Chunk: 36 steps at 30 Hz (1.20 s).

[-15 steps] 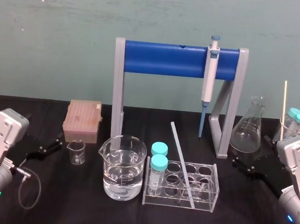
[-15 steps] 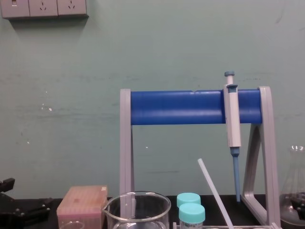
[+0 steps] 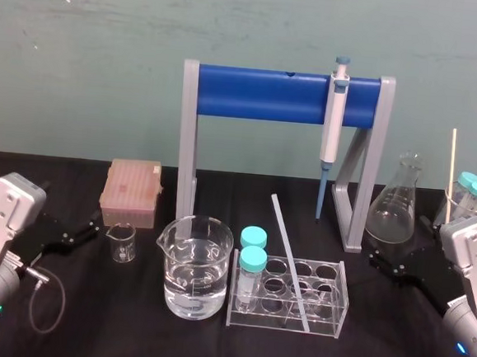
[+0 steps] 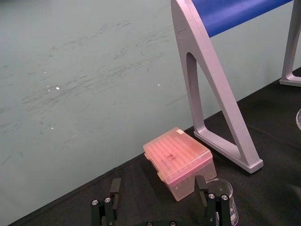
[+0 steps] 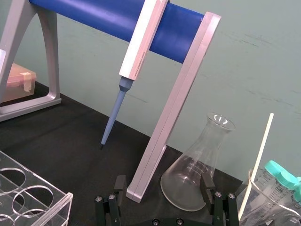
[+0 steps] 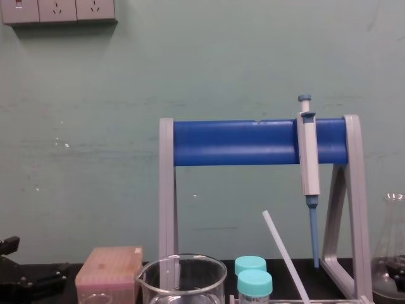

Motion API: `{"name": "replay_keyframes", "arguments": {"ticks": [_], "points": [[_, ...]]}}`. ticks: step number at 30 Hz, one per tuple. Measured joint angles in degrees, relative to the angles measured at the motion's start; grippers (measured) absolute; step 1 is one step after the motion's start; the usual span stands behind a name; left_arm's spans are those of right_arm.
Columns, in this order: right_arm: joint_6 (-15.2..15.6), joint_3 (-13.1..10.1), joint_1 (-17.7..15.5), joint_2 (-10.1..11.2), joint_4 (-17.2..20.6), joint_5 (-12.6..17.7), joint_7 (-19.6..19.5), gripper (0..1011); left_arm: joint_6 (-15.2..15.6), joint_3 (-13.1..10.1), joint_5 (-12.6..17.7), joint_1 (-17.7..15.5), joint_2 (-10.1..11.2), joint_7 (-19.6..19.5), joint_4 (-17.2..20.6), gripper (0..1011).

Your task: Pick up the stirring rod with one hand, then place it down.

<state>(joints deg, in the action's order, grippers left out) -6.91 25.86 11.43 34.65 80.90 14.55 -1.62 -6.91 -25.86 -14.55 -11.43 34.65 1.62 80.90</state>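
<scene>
I count one rod (image 3: 290, 257), one pipette (image 3: 332, 128), one stand (image 3: 261, 95), one rack (image 3: 326, 322), one flask (image 3: 393, 211), one tip box (image 3: 130, 188) and one thin stick (image 3: 451, 170).

There are three beakers: a big beaker (image 3: 192, 291) near centre, a small beaker (image 3: 121, 244) on the left and a far-right beaker (image 3: 453, 205).

Capped tubes (image 3: 254, 259): two in the rack, and at least two more far right.

Two grippers: left gripper (image 4: 157, 188) and right gripper (image 5: 162, 186).

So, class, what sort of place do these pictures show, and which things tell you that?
Most likely a laboratory bench. A pipette hangs on a blue-barred stand, a glass beaker holds clear liquid, and a clear tube rack holds capped tubes.
</scene>
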Motion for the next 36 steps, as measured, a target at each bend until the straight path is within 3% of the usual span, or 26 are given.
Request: {"name": "replay_keyframes", "arguments": {"ticks": [36], "points": [[0.0, 0.0, 0.0, 0.0, 0.0, 0.0, 0.0, 1003, 0.0, 0.0, 0.0, 0.0, 0.0, 0.0, 0.0, 1000]]}}
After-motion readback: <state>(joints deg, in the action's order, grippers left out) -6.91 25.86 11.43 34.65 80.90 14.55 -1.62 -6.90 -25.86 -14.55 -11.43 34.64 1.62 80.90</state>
